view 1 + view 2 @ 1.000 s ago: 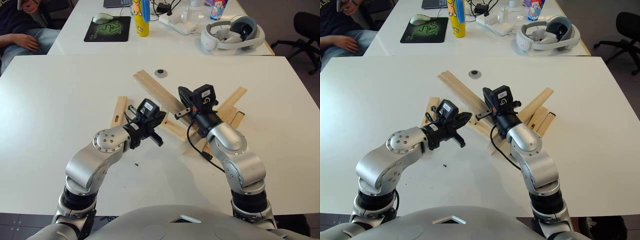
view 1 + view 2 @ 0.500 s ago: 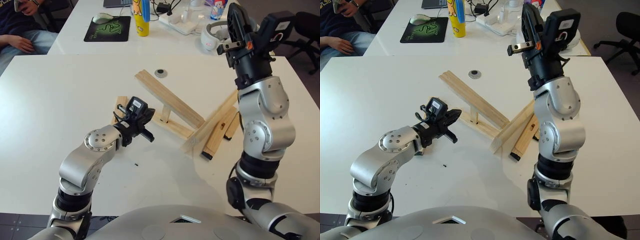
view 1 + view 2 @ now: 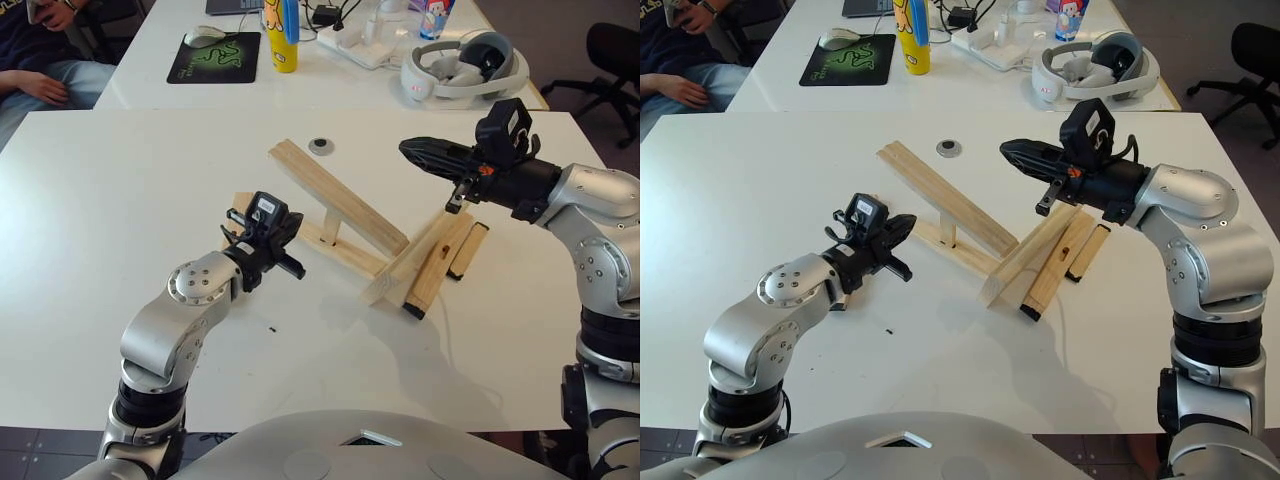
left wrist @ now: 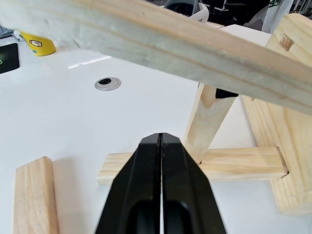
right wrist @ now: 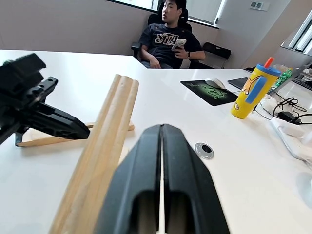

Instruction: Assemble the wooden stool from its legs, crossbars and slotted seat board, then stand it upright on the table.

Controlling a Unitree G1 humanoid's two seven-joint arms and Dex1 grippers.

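The long slotted seat board (image 3: 335, 195) lies tilted in the middle of the table (image 3: 120, 180), propped on a short upright peg (image 4: 209, 117) that stands on a flat crossbar (image 4: 234, 163). Several legs (image 3: 425, 265) lie in a bundle against its right end. A short wooden piece (image 3: 238, 212) rests by my left gripper (image 3: 295, 268), which is shut and empty, low over the table just left of the crossbar. My right gripper (image 3: 405, 148) is also shut and empty. It hangs above the table beyond the legs' far ends and points left.
A round metal grommet (image 3: 322, 146) sits in the tabletop behind the board. A small dark speck (image 3: 272, 327) lies near my left arm. The table behind holds a headset (image 3: 465, 65), a yellow cup (image 3: 283, 35) and a mouse pad (image 3: 215, 55).
My right arm left the board, swung high, then came down to point left over the legs. The left gripper drew back left from the board. The wooden pieces stayed where they were.
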